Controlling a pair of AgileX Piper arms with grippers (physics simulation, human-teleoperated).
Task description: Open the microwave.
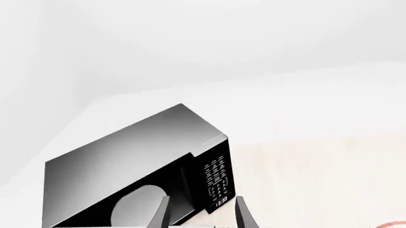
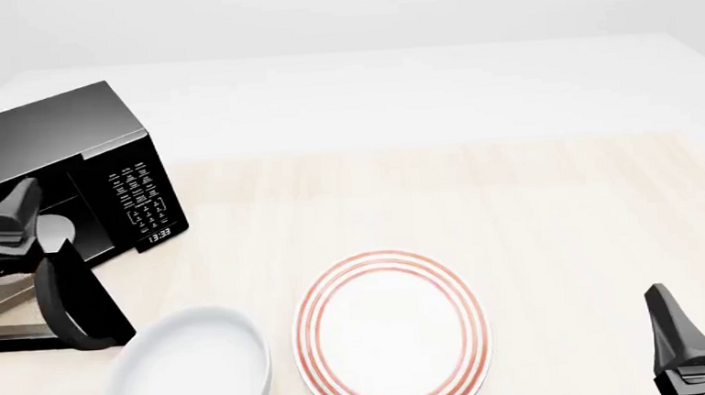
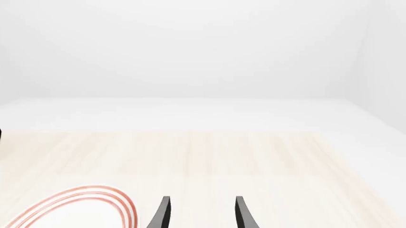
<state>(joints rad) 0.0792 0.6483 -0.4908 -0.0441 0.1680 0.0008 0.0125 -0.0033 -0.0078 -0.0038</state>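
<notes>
1. Microwave (image 2: 50, 161) at worktop's (image 2: 549, 204) far-left, door looks partly open.
2. Left gripper (image 1: 199, 213) jaws apart, holding nothing, near door front.
3. Right gripper (image 3: 199, 213) jaws apart, idle.
4. Risk: left arm slips off door edge, or shoves microwave.

Light wood table (image 2: 549, 204) w/ microwave (image 2: 43, 143) at far left, white bowl (image 2: 190, 373) near front edge, red-ringed plate (image 2: 392, 333) just beside bowl, to its right.
</notes>
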